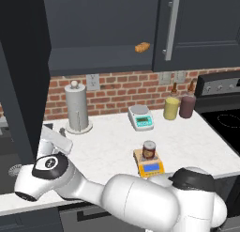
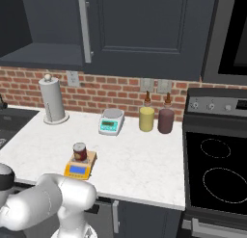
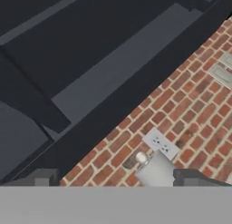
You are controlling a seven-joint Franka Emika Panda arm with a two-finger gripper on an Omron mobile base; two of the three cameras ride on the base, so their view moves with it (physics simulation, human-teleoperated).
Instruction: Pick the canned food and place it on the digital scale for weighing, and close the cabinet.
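The canned food (image 1: 149,150) (image 2: 79,151), a small red-brown can with a pale lid, stands upright on the tan plate of the orange-yellow digital scale (image 1: 150,168) (image 2: 77,170) near the counter's front edge. The cabinet (image 1: 101,34) (image 2: 43,54) on the wall stands open: its left door (image 1: 21,85) swings out toward me, its right door (image 1: 197,29) is shut. My gripper (image 1: 55,141) (image 3: 115,180) is at the left, low beside the open door, far from the can. Its fingers (image 3: 41,177) are spread wide with nothing between them.
A small orange-brown food piece (image 1: 142,47) lies on the cabinet shelf. A paper towel holder (image 1: 77,106), a grey-white scale (image 1: 140,117), a yellow bottle (image 1: 171,108) and a dark bottle (image 1: 187,105) stand along the brick wall. A stove (image 2: 217,174) is at the right.
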